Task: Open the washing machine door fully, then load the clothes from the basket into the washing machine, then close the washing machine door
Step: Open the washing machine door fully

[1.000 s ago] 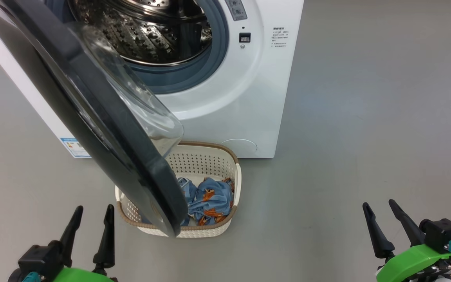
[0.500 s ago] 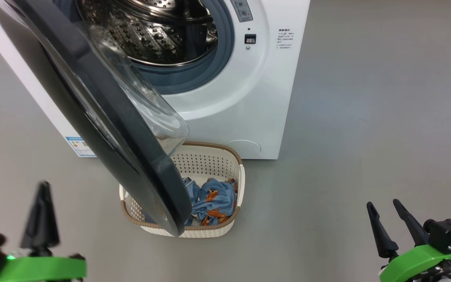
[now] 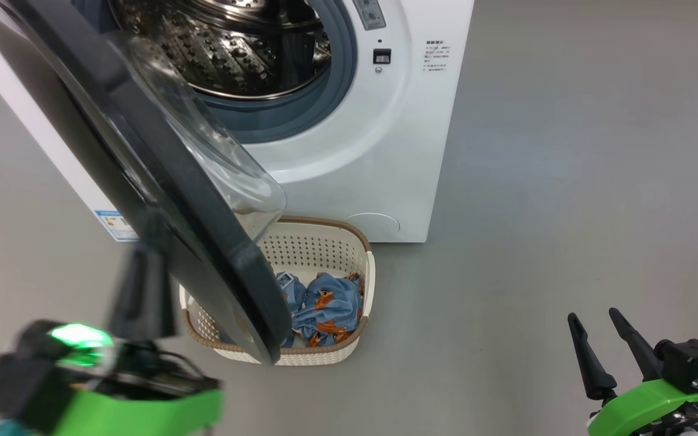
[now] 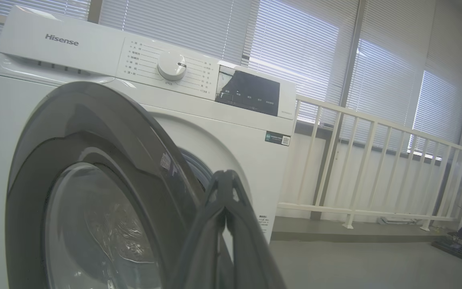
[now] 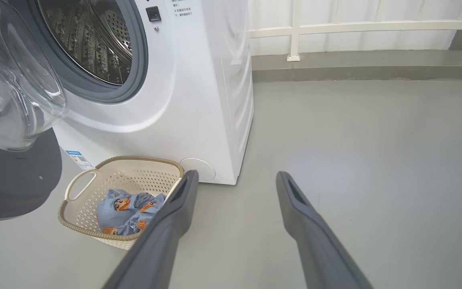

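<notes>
Beside the big white front-loading washing machine (image 3: 397, 151), our left gripper (image 3: 142, 272) has its two dark fingers pressed together on nothing, close against the outer face of the round, glossy black-rimmed glass door (image 3: 161, 181); through the blur we cannot tell whether it touches. That door stands partly swung out, overhanging the small cream perforated plastic basket (image 3: 368, 278) where the light blue printed clothes (image 3: 328, 306) lie. Our right gripper (image 3: 592, 315) hangs low, well apart, jaws wide and empty. We judge the opening step unfinished. Closed fingertips could skid off the slick rim and lose the push, and a door left overhanging would block our reach into the basket.
</notes>
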{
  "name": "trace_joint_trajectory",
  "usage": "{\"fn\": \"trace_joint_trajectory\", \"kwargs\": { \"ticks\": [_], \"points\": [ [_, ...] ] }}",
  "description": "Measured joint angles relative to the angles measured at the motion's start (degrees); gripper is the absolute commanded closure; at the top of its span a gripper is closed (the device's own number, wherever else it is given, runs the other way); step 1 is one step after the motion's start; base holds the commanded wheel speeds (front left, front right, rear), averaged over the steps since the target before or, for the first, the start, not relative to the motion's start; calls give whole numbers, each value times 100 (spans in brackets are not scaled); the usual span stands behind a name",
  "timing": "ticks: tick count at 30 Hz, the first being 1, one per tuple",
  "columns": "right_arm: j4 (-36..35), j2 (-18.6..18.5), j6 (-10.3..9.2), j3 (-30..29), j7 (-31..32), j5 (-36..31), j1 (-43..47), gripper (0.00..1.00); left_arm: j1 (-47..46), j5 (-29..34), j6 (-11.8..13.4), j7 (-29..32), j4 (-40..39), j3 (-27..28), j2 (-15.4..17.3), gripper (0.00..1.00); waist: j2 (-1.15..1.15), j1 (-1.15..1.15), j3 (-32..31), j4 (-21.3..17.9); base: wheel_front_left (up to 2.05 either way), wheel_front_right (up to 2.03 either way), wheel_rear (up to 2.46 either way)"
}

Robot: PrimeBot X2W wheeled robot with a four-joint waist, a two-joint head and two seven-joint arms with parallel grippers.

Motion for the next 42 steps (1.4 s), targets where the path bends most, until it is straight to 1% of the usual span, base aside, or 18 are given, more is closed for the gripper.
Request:
{"fn": "trace_joint_trajectory", "kwargs": {
  "ticks": [3, 6, 11, 16, 20, 26, 34, 42],
  "points": [
    [-15, -1, 0, -2, 0, -1, -1, 0, -8, 27, 0, 165, -49, -549, -2, 100, 0, 0, 34, -30, 0, 0, 0],
    [-33, 0, 0, -1, 0, -36, -3, 0, -45, 18, 0, 220, 68, -971, -2, 100, 0, 0, 68, -56, 0, 0, 0],
    [-41, -1, 0, -1, 0, -40, -12, 0, -130, -181, 40, 235, 603, -1455, 0, 100, 0, 0, 127, -69, 0, 0, 0],
    [-54, -1, 0, -12, 0, -41, -15, 0, -282, -450, 70, 157, 1247, -1783, 0, 100, 0, 0, 159, -64, 0, 0, 0],
    [-59, 0, 0, -16, 0, -51, -21, 0, -421, -567, 148, 96, 1805, -1836, 0, 100, 0, 0, 168, -58, 0, 0, 0],
    [-65, 3, 0, -20, 0, -51, -34, 0, -539, -709, 152, -41, 2459, -1862, -5, 100, 0, 0, 173, -45, 0, 0, 0],
    [-96, 1, 0, -20, 0, -83, -35, 0, -664, -767, 151, -130, 2718, -1864, -56, 100, 0, 0, 128, -17, 0, 0, 0],
    [-157, -18, 0, -16, 0, -83, -35, 0, -644, -781, 148, -145, 2789, -1808, -119, 100, 0, 0, 83, 75, 0, 0, 0]
  ]
}}
